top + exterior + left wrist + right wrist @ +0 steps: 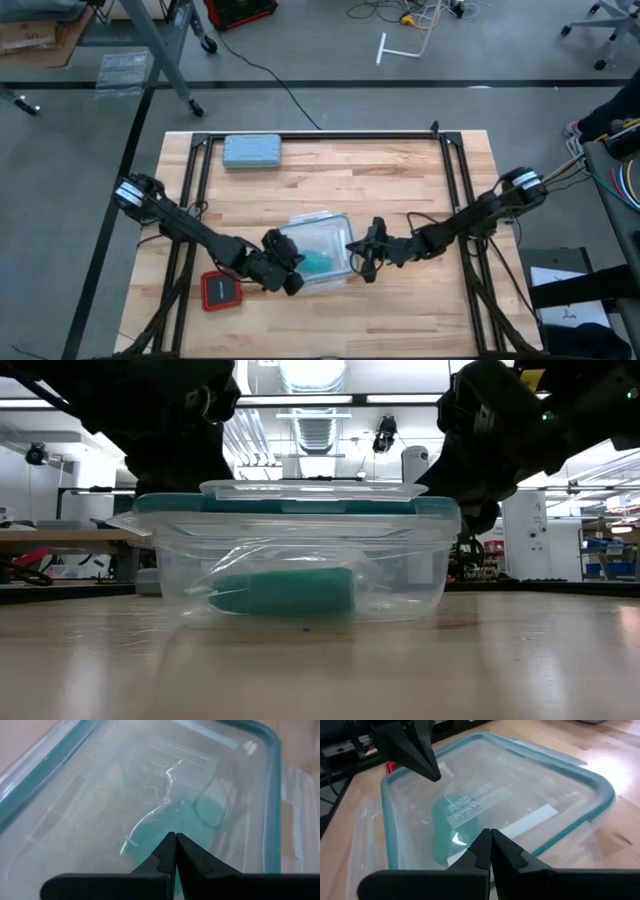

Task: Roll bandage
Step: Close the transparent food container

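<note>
Lidded container (322, 252) encloses the bandage (283, 591) — left end effector (175, 840) and right end effector (490, 836) each closed above, apart.

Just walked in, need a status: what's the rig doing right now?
Both arms are at a clear container with a teal-rimmed lid on it, mid-table. The left hand and right hand are both shut, tips over the lid from opposite sides. The teal bandage lies inside as a roll, under the lid. A grey-blue case and a red item sit apart, untouched.
</note>
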You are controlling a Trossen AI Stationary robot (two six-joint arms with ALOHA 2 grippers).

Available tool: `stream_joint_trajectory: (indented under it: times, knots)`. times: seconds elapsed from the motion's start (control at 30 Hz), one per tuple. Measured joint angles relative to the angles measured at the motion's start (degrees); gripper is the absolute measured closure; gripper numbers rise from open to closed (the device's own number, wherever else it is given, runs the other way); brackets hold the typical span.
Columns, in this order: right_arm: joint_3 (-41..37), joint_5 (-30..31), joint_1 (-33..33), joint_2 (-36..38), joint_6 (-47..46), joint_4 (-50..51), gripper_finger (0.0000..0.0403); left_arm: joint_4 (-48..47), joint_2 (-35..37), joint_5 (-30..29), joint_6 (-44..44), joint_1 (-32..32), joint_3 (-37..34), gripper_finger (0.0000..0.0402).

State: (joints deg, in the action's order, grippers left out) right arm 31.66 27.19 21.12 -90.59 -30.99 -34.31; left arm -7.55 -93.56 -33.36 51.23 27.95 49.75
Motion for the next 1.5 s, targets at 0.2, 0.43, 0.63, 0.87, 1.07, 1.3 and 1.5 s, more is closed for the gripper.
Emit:
stream_joint_trajectory:
  times: [0.2, 0.43, 0.63, 0.87, 1.07, 1.3, 1.5]
  knots:
    - [0.0, 0.0, 0.0, 2.1, -3.9, 5.4, 0.0403, 2.1, 0.1, 0.3, -1.6, -1.2, -0.1, 0.0399]
    - [0.3, 2.3, 0.0, -0.1, -11.4, 9.9, 0.0403, 3.1, -0.1, 1.9, -1.3, -2.0, -0.1, 0.0399]
    - [0.5, 1.5, 0.0, -0.9, -18.3, 11.9, 0.0403, 4.3, -0.1, 2.5, -2.2, -2.0, -0.1, 0.0401]
    - [0.5, -2.5, 1.5, -0.1, -20.2, 12.5, 0.0403, 7.0, -0.1, 2.7, -3.5, -2.0, 0.0, 0.0396]
    - [-0.2, -1.9, 2.0, 4.1, -18.8, 15.8, 0.0403, 11.5, -0.1, 2.7, -7.3, -2.4, 0.0, 0.0399]
    - [-0.7, 1.8, 1.8, 13.8, -14.3, 23.0, 0.0403, 11.1, 1.4, 2.7, -7.9, -2.5, 0.0, 0.0397]
    - [-0.5, 3.3, 1.6, 20.4, -12.9, 28.9, 0.0403, 6.8, 5.7, 4.1, -7.2, -2.5, 0.0, 0.0399]
